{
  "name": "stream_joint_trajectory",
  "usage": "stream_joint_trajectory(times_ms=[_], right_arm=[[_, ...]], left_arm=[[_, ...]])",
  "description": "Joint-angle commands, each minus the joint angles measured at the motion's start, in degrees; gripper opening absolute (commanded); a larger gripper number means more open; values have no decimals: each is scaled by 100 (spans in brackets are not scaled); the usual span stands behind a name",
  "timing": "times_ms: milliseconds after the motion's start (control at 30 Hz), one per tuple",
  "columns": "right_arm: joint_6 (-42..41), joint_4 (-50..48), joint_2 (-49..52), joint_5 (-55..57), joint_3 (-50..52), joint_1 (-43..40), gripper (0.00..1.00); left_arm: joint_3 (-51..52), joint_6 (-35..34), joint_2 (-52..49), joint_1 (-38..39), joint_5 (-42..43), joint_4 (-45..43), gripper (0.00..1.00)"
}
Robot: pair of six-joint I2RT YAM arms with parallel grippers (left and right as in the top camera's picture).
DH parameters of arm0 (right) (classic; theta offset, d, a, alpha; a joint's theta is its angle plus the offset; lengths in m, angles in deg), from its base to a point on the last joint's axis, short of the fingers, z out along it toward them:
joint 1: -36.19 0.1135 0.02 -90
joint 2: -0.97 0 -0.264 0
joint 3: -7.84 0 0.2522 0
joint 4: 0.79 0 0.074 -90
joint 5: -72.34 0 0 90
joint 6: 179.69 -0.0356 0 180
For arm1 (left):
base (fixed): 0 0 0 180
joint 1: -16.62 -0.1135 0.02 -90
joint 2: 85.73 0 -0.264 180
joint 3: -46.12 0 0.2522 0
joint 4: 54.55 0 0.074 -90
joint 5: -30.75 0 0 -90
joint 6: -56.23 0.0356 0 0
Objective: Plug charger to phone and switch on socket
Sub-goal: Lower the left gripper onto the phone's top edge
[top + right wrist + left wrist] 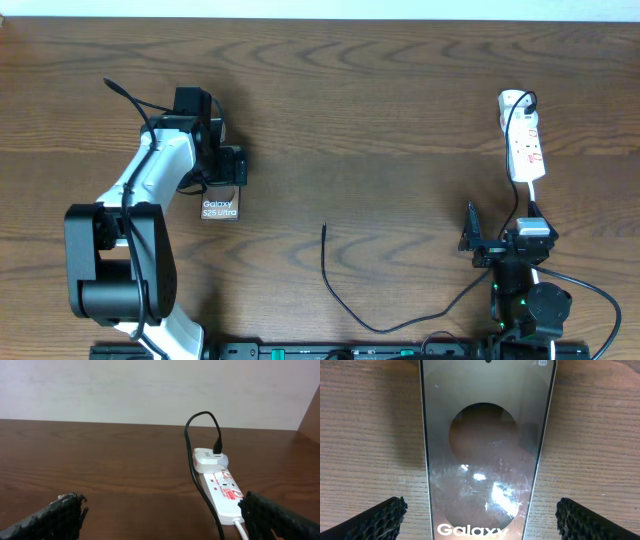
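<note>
The phone (220, 209) lies flat on the table with its white "Galaxy" lettering showing. In the left wrist view the phone (487, 450) fills the middle. My left gripper (230, 170) is open right above it, its fingers (482, 522) apart on either side of the phone's lower end and not touching it. The charger cable (345, 305) lies loose, its free tip (323, 228) on bare table right of the phone. Its other end enters a white adapter (210, 460) on the socket (525, 148). My right gripper (500, 238) is open and empty, just short of the socket (225, 492).
The socket's white cord (535, 205) runs back toward my right arm. The black cable (192, 447) arcs over the socket's left side. A pale wall stands behind the table's far edge (150, 422). Arm bases sit along the front edge.
</note>
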Motion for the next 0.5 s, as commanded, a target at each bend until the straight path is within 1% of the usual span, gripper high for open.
stream_joint_trajectory(times_ms=[0,100,467], right_arm=[[-74,24,2,44,7,7,99],[-74,24,2,44,7,7,99],[-74,24,2,44,7,7,99]], left_arm=[[24,-83,-33,15,-116,-4,98],[24,46,-33,15,-116,-11,98],[24,44,-35,15,-116,-90,98]])
